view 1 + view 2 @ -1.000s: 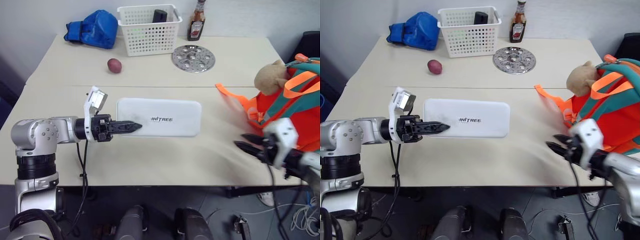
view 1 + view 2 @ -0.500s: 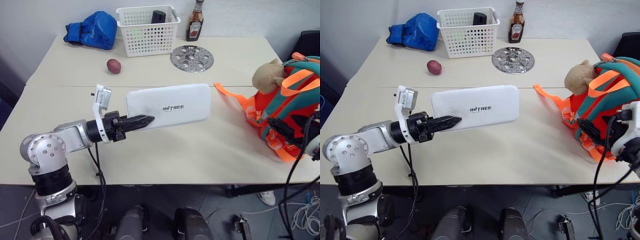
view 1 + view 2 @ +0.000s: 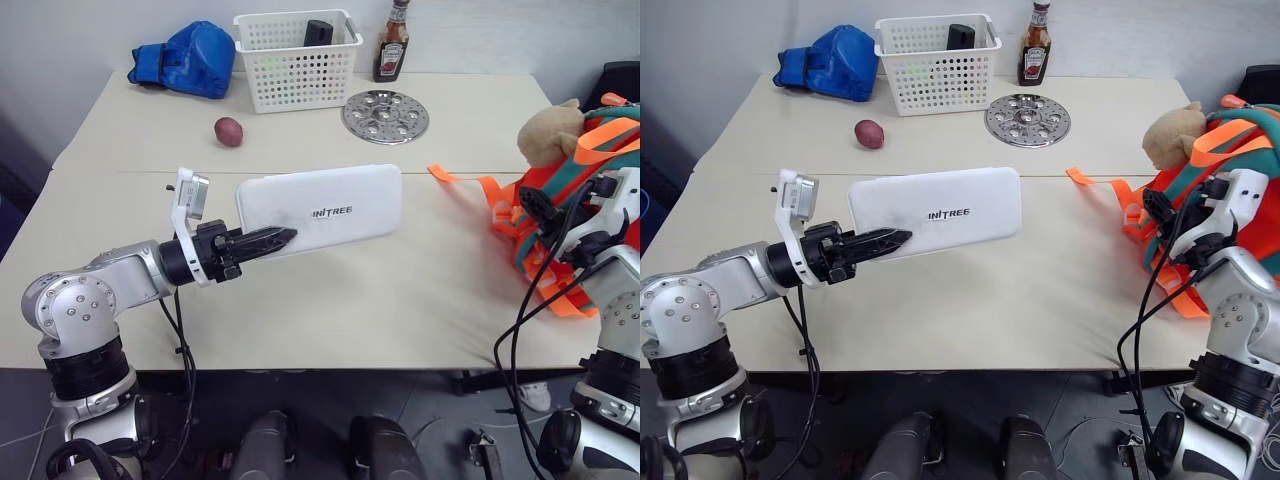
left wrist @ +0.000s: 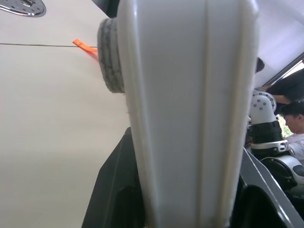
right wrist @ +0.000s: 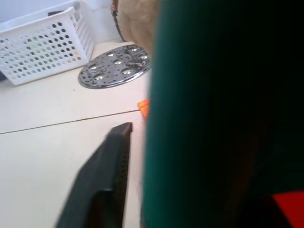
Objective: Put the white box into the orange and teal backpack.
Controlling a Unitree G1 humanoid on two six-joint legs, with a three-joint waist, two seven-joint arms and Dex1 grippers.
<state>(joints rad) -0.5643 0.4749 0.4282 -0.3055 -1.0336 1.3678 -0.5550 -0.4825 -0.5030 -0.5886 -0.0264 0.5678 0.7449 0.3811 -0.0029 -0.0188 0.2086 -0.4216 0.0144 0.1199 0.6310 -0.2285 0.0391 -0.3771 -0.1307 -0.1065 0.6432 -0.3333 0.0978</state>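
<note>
The white box [image 3: 320,208], flat with dark lettering, hangs tilted a little above the table [image 3: 400,300]. My left gripper [image 3: 272,240] is shut on the box's left end. In the left wrist view the box [image 4: 190,118] is edge-on between the black fingers [image 4: 116,190]. The orange and teal backpack [image 3: 600,150], with a tan plush toy [image 3: 548,128] on top, stands at the table's right edge. My right gripper [image 3: 535,205] is at the backpack's near side. In the right wrist view teal trim [image 5: 213,118] is between the fingers, with a gap to the one in view; the other is hidden.
At the back stand a white perforated basket [image 3: 297,58], a sauce bottle [image 3: 392,45] and a blue fabric bundle [image 3: 185,58]. A round metal disc [image 3: 386,115] and a reddish potato [image 3: 229,131] lie in front of them. Orange straps [image 3: 480,185] trail onto the table.
My left gripper has raised the white box off the table and tilted it. My right gripper has gone from just in front of the backpack up to it.
</note>
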